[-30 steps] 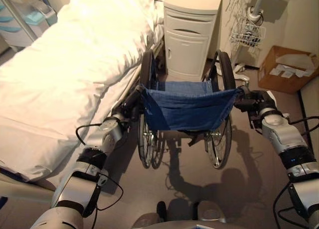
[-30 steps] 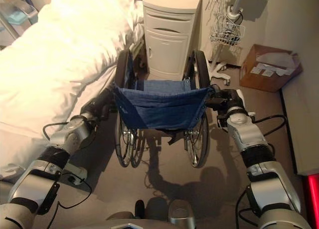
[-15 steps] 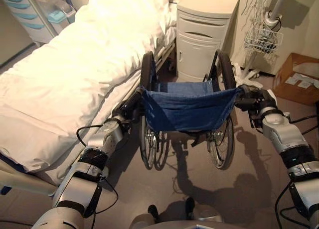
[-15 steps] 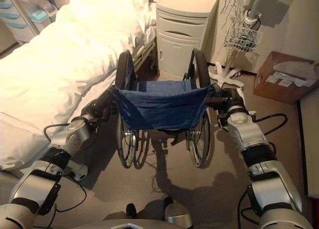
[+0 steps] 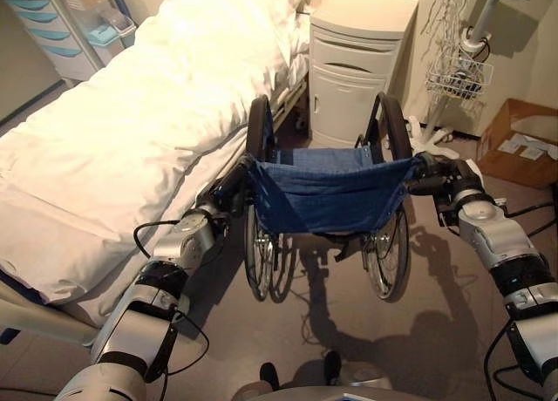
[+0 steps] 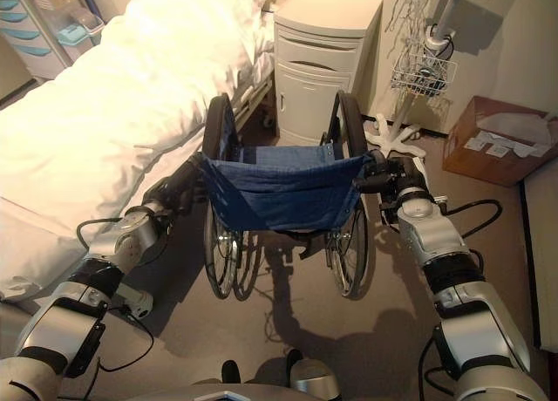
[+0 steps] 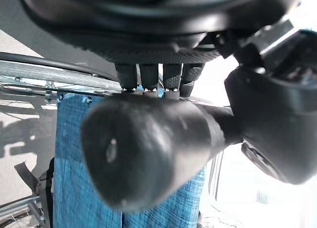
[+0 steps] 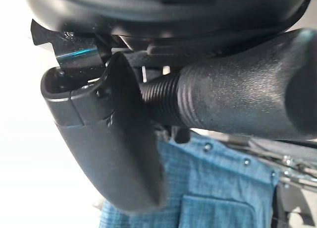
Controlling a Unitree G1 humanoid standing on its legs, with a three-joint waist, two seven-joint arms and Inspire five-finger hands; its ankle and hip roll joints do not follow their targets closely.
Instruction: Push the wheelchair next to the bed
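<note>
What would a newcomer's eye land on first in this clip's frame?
First the wheelchair with its blue fabric back, mid-floor, facing a pale bedside cabinet. The left hand and the right hand each grip one of its push handles. On the robot's left, the big bed under a white duvet runs alongside it.

A hospital or care room. A bed (image 5: 131, 131) with white bedding and a side rail dominates; a pale bedside cabinet (image 5: 357, 65) stands at its head. Beyond the cabinet is a wheeled stand (image 5: 462, 61) with a wire basket. A wheelchair (image 5: 327, 196) sits beside the bed, and a drawer trolley (image 5: 52, 26) stands on the bed's far side.
</note>
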